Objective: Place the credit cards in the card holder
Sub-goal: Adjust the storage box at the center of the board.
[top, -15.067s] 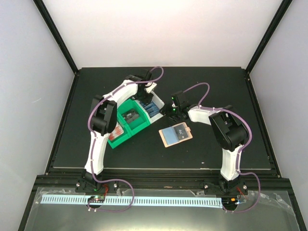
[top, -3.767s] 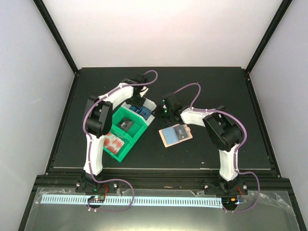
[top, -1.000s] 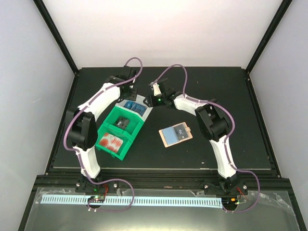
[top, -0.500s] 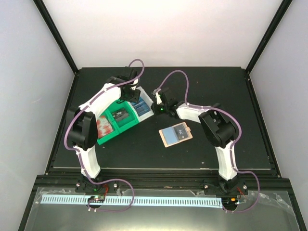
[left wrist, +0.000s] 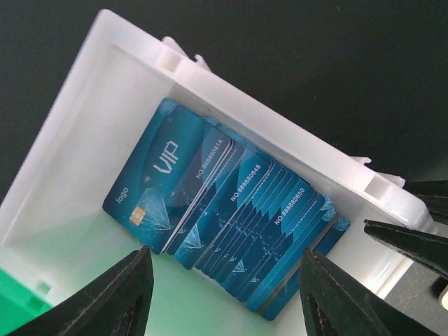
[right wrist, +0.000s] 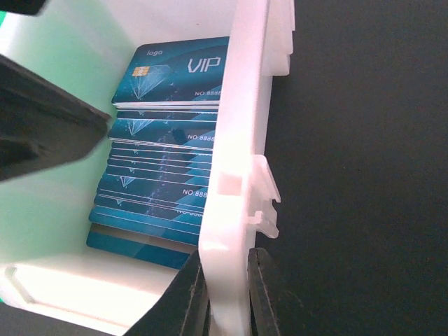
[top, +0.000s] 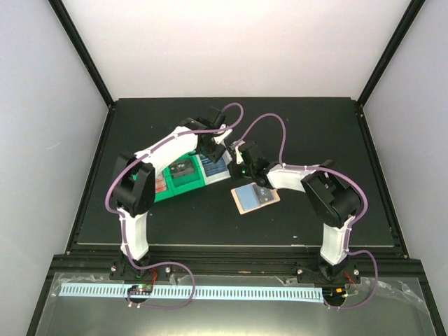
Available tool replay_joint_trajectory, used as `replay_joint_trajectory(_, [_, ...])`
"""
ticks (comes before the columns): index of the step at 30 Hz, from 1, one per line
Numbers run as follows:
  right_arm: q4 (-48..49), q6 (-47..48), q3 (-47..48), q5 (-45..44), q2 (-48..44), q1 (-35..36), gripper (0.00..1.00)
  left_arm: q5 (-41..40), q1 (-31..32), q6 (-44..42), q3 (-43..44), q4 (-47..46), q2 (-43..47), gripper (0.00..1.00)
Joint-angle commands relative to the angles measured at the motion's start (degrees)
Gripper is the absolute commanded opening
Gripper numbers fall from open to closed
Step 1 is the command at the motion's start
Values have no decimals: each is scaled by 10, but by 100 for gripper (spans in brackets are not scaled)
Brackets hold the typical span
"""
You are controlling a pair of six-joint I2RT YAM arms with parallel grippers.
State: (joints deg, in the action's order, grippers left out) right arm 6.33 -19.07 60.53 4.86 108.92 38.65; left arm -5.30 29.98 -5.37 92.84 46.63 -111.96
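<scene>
Right end effector (right wrist: 225, 294): jaws pinched on the side wall of the white bin (right wrist: 241, 105), one finger inside, one outside. It's clamped on the wall, acting as a brace, not carrying a card.

Left end effector (left wrist: 224, 294): fingers spread apart, nothing between them, hovering just above the open bin mouth. The blue credit cards (left wrist: 224, 220) sit straight ahead between the two fingertips, so the target is directly below and in line with this arm's approach.

Card stack: fanned, overlapping, leaning across the bin floor against the far wall. In the left wrist view the fan runs diagonally from upper left to lower right; the top "VIP" card lies at the upper-left end with its face showing. The fan's run looks roughly in line with the left jaw gap, though I can't tell the exact alignment.

My read: the left arm is the picker, being centred on the cards with free fingers; the right arm is committed to holding the bin. The next move turns on dropping the left fingers onto one card edge without grabbing several, since the cards are tightly packed.

Card holder (top: 256, 195): lying open on the table (top: 329, 140), near the right arm, right of the bins and apart from them. A dark card seems to sit on it already; details too small to confirm.

Green bin (top: 180, 178) adjoins the white one on its left.
</scene>
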Motion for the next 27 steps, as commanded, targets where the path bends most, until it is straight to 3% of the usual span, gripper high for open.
replay_joint_trajectory(1, [0,20,-33,9,-20,2,13,-25,7,-58,22,-2,-21,58])
replay_joint_trajectory(11, [39,88,-95,69,-49,-28,8,-33,8,-71,-4,-11,-22,57])
replay_joint_trajectory(19, [25,66,-67,82,-38,-56,11,8,15,-107,0,-27,-32,58])
replay_joint_trajectory(27, [26,11,-44,108,-6,-66,14,-32,18,-134,12,-63,-79,60])
